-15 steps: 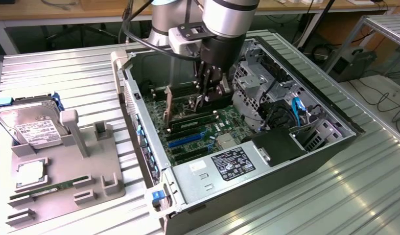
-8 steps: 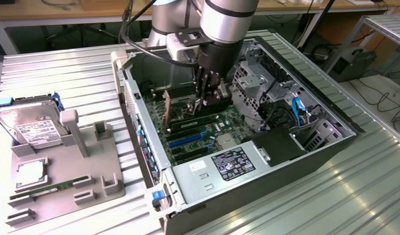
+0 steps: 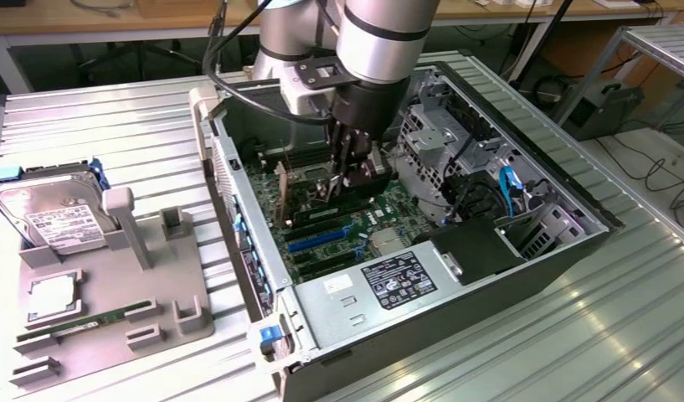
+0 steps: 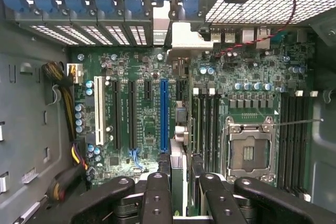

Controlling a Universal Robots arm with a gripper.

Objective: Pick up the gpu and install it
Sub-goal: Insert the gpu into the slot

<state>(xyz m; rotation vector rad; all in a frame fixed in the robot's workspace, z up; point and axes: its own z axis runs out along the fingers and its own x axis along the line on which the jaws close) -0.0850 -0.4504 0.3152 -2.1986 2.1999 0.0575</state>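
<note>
Black ribbed jaws of the gripper (image 4: pixel 180 192) pinch the gpu (image 4: pixel 178 166), a slim flat card held edge-on above the green motherboard (image 4: pixel 147 124), beside its long blue slot (image 4: pixel 164 114), inside the grey metal case (image 3: pixel 487 276) on the ridged counter (image 3: pixel 609 335).

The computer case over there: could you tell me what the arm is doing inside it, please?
The arm has reached into the open computer case. Its gripper holds the gpu on edge over the motherboard, beside the long blue slot. Whether the card is seated I cannot tell. A hard drive stands on the tray outside.
</note>
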